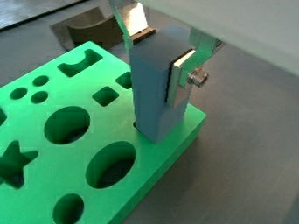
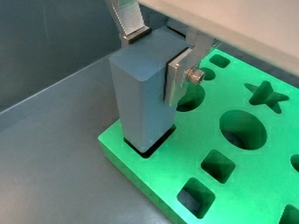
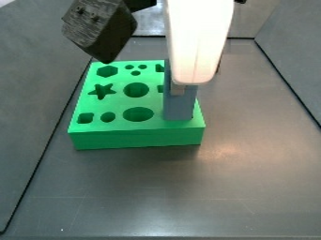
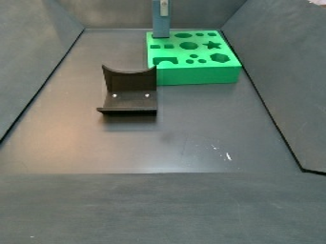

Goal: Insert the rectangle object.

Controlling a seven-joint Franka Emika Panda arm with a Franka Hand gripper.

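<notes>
The gripper (image 1: 160, 52) hangs over a corner of the green board (image 1: 70, 149), its fingers (image 1: 184, 63) pinching the top of the block (image 1: 156, 83). In both wrist views one silver plate lies flat against a side face of the block and another shows behind its upper edge, so the jaws are clamped on it.

The block (image 2: 142, 92) stands upright, grey-blue, with its foot at the mouth of a rectangular hole at the board's (image 2: 222, 171) corner; a thin dark gap runs round its base there.

In a side view the block (image 3: 182, 101) rises from the near right corner of the board (image 3: 131, 136), with the arm's pale body covering its upper part. The board's other holes, a star, rounds and ovals among them, lie open.

In a side view the fixture (image 4: 126, 90) stands on the dark floor (image 4: 152, 162), close beside the board (image 4: 193, 59), and the block (image 4: 162, 17) shows at the board's far corner.
</notes>
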